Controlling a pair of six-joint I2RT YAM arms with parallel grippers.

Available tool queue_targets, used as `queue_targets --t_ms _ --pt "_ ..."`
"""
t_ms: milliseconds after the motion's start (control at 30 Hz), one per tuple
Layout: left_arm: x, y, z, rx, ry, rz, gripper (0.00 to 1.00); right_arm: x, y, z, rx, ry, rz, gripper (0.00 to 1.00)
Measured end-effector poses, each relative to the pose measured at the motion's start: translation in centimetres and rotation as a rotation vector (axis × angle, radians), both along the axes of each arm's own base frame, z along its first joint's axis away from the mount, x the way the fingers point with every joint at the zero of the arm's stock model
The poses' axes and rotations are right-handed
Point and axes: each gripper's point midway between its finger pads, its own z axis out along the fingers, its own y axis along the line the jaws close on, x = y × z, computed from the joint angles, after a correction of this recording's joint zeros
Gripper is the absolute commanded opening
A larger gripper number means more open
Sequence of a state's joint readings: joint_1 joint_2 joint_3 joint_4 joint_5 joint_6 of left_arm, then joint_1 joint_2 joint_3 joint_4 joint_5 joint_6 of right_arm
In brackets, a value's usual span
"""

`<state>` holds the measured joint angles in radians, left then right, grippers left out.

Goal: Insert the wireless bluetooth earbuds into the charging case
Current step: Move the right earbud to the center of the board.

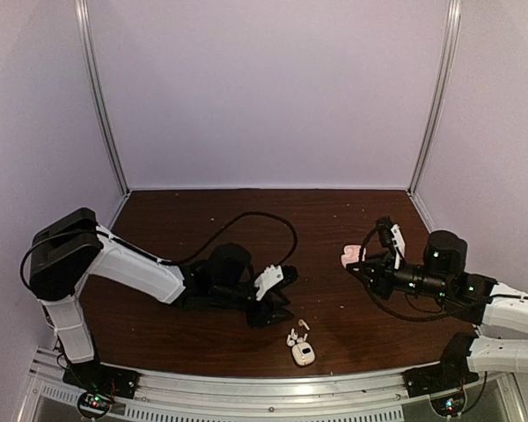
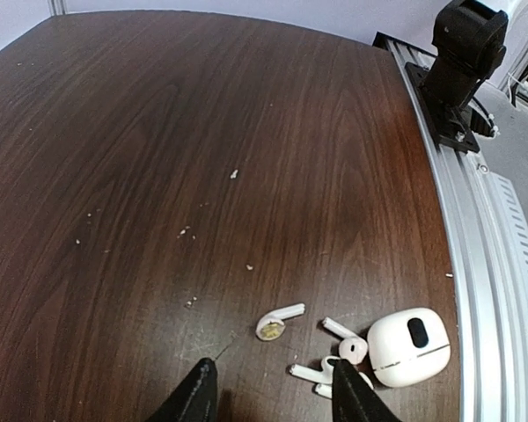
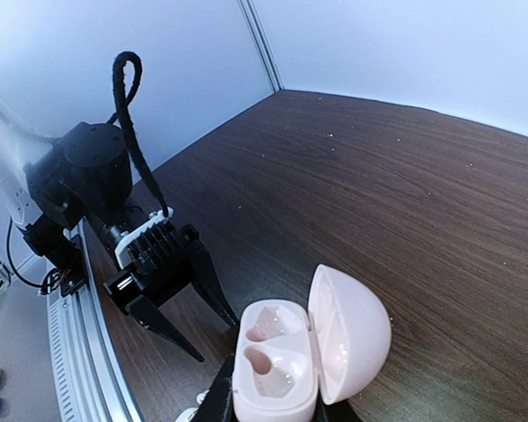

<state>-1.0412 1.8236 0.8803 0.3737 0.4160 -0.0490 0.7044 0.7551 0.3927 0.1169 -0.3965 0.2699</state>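
White earbuds [image 2: 280, 321] with short stems lie in a loose cluster on the dark wood table [image 2: 202, 158], near its front edge. One earbud [image 2: 345, 344] rests against the white charging case [image 2: 408, 346], which lies shut. My left gripper [image 2: 273, 391] hangs open just short of them. Nothing is between its fingers, and its right fingertip [image 2: 350, 391] covers part of the cluster. From above, the earbuds [image 1: 297, 333] and the white case [image 1: 303, 354] sit in front of the left gripper [image 1: 286, 294]. My right gripper [image 3: 277, 409] is shut on a pale pink case [image 3: 277, 365], its lid open and both wells empty.
The aluminium front rail [image 2: 488, 264] runs along the table's near edge, with the right arm's base [image 2: 462, 61] bolted on it. Pale walls close the table at the back and sides. Small crumbs [image 2: 185, 232] are scattered on the wood. The pink case [image 1: 348, 257] is held at centre right.
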Motion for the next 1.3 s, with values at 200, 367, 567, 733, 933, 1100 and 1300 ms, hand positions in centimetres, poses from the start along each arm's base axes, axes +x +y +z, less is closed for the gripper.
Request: queue_targets --t_ms 200,367,567,733,933,1100,1300 --pt "-0.1 -1.8 -1.2 -0.006 -0.006 -0.031 0.44 0.2 -0.4 -0.3 -0.001 0.006 -0.008 0.05" --pt "-0.1 -2.7 -1.9 -0.003 -0.015 -0.046 0.42 0.4 -0.6 -0.4 0.002 0.008 -0.011 0.04" --pt "-0.1 -2.8 -3.3 0.022 -0.023 -0.059 0.42 0.4 -0.7 -0.4 0.003 0.010 -0.007 0.05" --pt "-0.1 -2.9 -4.3 0.039 -0.027 -0.069 0.41 0.4 -0.7 -0.4 0.003 0.009 -0.002 0.04" --pt "0.0 -3.5 -4.1 0.033 -0.045 -0.077 0.39 0.4 -0.7 -0.4 -0.001 0.009 -0.003 0.04" --pt "0.1 -3.8 -4.3 0.042 -0.053 -0.079 0.38 0.5 -0.8 -0.5 -0.001 0.008 -0.003 0.04" --pt "0.1 -3.7 -5.4 0.080 -0.060 -0.080 0.38 0.6 -0.9 -0.5 -0.002 0.007 -0.007 0.04"
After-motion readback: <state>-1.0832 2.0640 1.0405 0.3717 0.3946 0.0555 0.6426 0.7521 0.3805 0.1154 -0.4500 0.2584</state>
